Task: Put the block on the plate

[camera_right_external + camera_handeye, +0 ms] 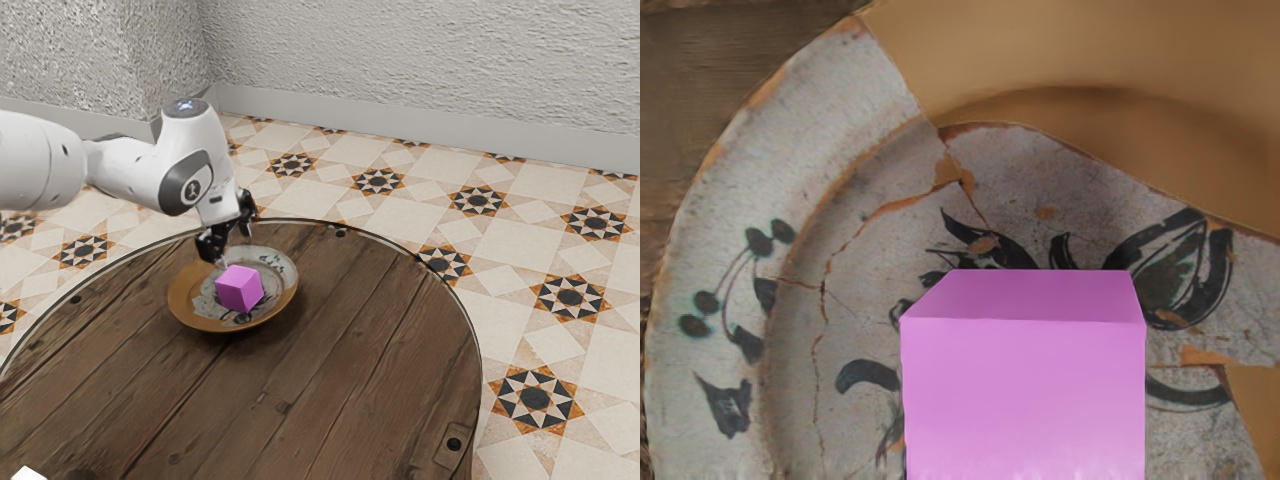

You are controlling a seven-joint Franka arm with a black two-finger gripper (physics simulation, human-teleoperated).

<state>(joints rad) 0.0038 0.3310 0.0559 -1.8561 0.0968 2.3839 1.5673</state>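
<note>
Round plank desk [340,350]: broad, steady-looking. Main hazard here is indirect; the plate lies near its far edge, so a hard sideways shove could carry plate and load toward the drop.

Arm [126,166]: enters from the exterior view's left, wrist bent down over the plate. If it swings off sideways before rising, the low parts could catch the rim.

Plate [184,308]: flat on the desk, ochre with a patterned, cracked-looking patch. Its raised lip is the likely snag; pressing on it would tip or slide the whole dish.

Jaws: spread well apart, nothing gripped that I can make out. Fingers [211,246] hang over the plate, close to the block. Exact clearance cannot be told; a crooked retreat could clip the block and topple or drag it.

Block [239,289]: pink-violet, upright, well inside the rim, apparently seated on the plate. Wrist view puts it just under the camera, patterned glaze beside it. Task looks all but done, in my judgement. What remains calls for a straight, slow lift clear; closing now or dipping lower would risk nudging it off centre.
</note>
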